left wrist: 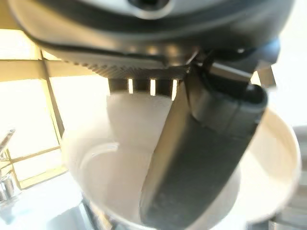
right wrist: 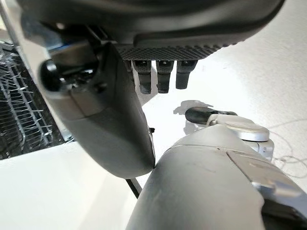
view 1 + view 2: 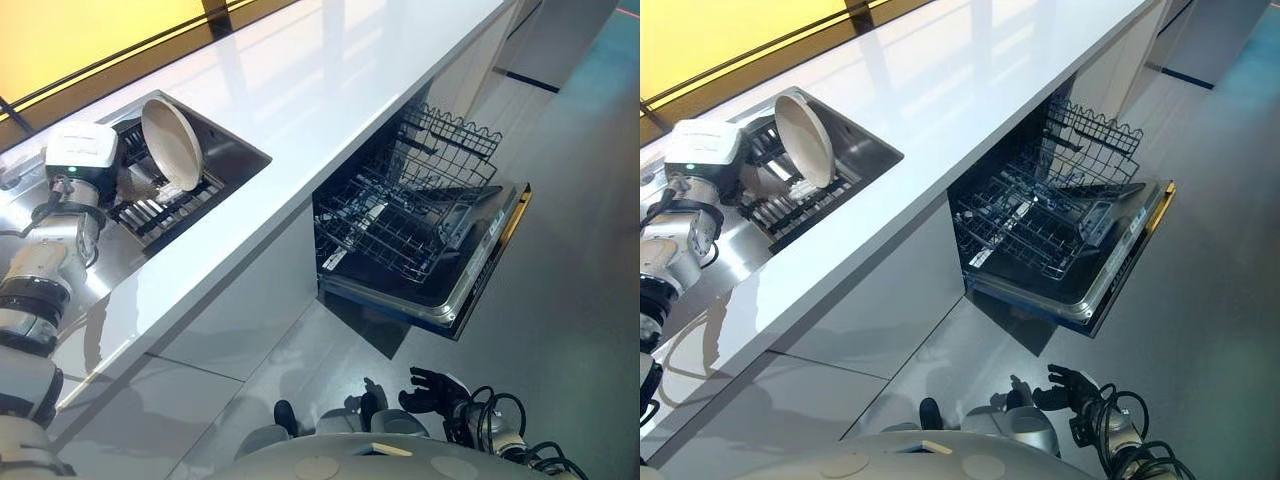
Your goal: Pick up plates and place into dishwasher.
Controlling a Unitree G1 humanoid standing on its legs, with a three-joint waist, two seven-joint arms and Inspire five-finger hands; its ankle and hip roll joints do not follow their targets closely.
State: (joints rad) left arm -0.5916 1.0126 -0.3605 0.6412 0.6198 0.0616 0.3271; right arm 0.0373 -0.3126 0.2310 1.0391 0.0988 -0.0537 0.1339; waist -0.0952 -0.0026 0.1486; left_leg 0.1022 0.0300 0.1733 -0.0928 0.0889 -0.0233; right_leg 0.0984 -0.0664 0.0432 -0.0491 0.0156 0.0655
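On my far left the sink [image 3: 235,150] is sunk into the white counter [image 3: 330,90], and a dark rack [image 3: 165,205] lies inside it. My left hand [image 1: 201,158] is above that basin, its arm coming in from the lower left. Through the wrist camera I see the thumb lying across the inside of one pale plate [image 3: 172,143], with the fingers [image 1: 139,86] behind the rim, so the hand grips the plate. From the head view the plate stands nearly on edge above the rack, tilted, with its upper rim above the counter's level. I count one plate for certain; a second pale shape sits low beside it, and I cannot tell what that is.

The counter runs wide and bare from the sink toward the far right, and its front edge lies between the sink and the dishwasher [image 3: 440,260]. The dishwasher door [image 3: 490,255] is folded down over the floor [image 3: 580,300]. Two wire baskets are pulled out: the lower basket [image 3: 385,235] above the door and an upper basket [image 3: 450,135] farther back.

My right hand [image 3: 430,385] hangs low on the near right, over open floor near the door, with relaxed, loosely bent fingers holding nothing.
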